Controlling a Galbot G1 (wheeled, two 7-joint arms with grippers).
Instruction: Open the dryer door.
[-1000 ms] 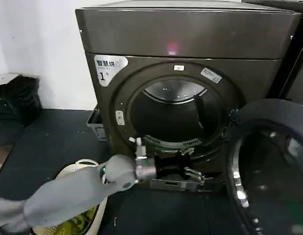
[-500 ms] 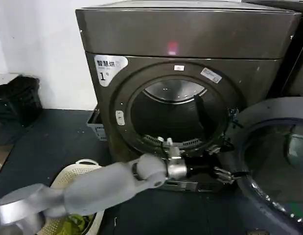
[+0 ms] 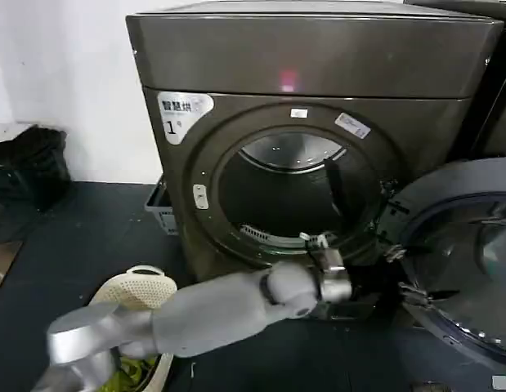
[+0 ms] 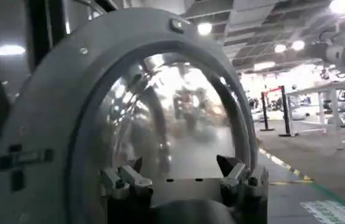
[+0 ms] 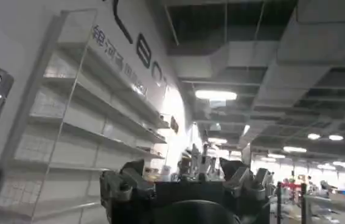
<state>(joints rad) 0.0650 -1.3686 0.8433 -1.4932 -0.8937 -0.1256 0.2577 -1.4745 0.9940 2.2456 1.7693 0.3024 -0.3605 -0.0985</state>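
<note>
The dryer (image 3: 318,57), dark bronze-grey with a white "1" label, stands with its drum opening (image 3: 293,196) uncovered. The dryer door (image 3: 432,192) is swung out to the right, its grey inner side and glass facing me. My left arm reaches across below the opening. My left gripper (image 3: 412,276) is open at the door's inner rim, low on the side near the hinge. In the left wrist view the door (image 4: 50,122) is close ahead of the open left gripper (image 4: 182,167), which holds nothing. My right gripper (image 5: 184,167) is open and empty, pointing into the room.
A cream laundry basket (image 3: 134,290) with yellow-green cloth sits on the dark floor at front left, under my left arm. A grey crate (image 3: 158,208) is beside the dryer's left side. Another dark machine (image 3: 502,114) stands at the right.
My left arm has swept to the right across the dryer's front, and the door has swung farther out to the right with it.
</note>
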